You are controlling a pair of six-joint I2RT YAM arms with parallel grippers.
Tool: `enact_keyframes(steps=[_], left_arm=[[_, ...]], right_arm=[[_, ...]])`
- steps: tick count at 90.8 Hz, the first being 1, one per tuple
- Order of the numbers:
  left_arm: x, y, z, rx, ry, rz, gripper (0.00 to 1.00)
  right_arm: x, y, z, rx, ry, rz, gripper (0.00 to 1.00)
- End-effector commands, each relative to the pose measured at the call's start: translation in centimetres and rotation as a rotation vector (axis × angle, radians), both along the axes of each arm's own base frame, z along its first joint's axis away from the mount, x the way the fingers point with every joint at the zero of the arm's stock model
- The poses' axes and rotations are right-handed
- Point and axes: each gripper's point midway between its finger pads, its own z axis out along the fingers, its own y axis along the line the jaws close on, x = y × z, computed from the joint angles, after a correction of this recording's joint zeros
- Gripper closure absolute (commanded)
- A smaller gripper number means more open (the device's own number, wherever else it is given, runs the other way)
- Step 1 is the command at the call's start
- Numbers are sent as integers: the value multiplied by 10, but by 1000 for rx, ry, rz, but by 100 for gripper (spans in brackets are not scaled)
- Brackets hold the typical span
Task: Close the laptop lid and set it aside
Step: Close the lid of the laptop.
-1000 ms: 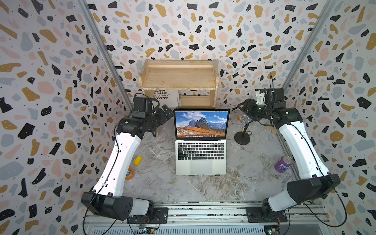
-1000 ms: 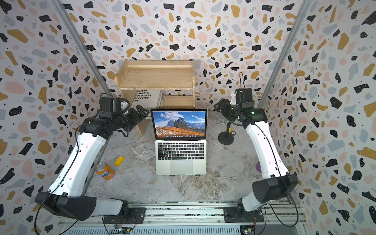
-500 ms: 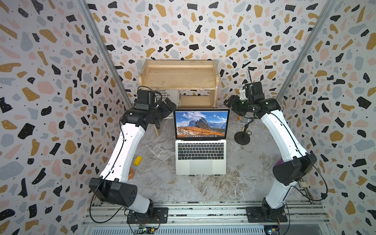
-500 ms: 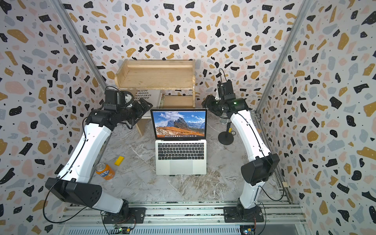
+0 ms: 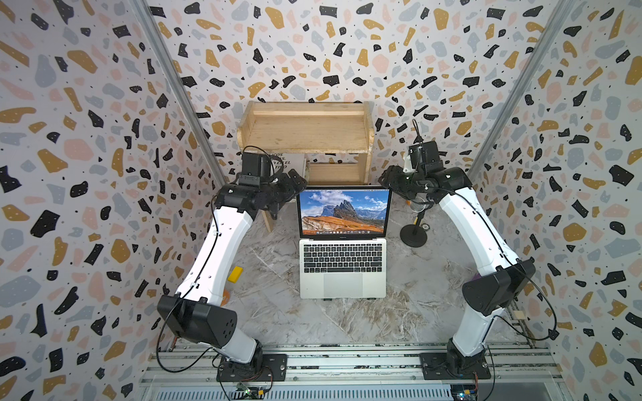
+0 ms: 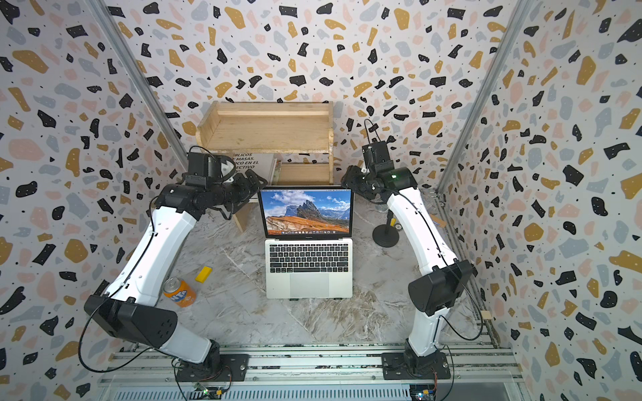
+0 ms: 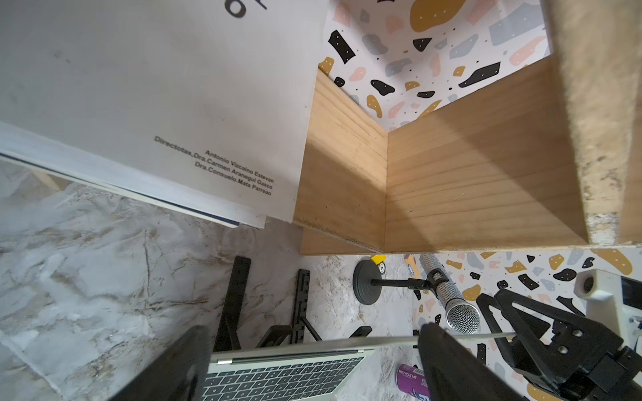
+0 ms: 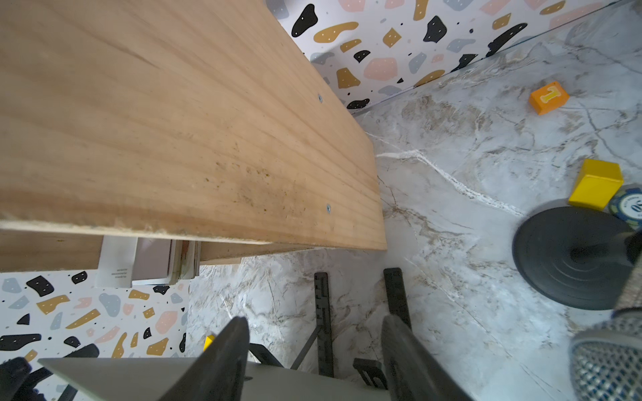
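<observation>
Two open, empty black grippers, the left gripper (image 5: 299, 180) and right gripper (image 5: 385, 180), are flanking the top corners of the upright black-bordered laptop lid (image 5: 343, 211) on the centrally sitting thin silver laptop (image 5: 342, 277); pressing both corners evenly nearward looks wisest.

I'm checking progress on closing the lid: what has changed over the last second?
Both arms reached inward: the left gripper and right gripper each closed in on a top corner of the laptop lid, fingers open, nothing visibly gripped. The laptop has not moved and its lid still stands open; the microphone stand and yellow block stayed put.
</observation>
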Motion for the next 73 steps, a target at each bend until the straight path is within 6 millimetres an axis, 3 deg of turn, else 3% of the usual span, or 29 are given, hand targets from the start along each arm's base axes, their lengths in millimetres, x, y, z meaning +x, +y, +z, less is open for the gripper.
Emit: enact_keyframes(steps=[1, 73], left_arm=[[-6, -5, 4, 10, -33, -34, 6], [-38, -18, -6, 10, -30, -89, 11]], right_arm=[[-16, -2, 16, -33, -29, 17, 35], [-38, 0, 5, -107, -28, 37, 39]])
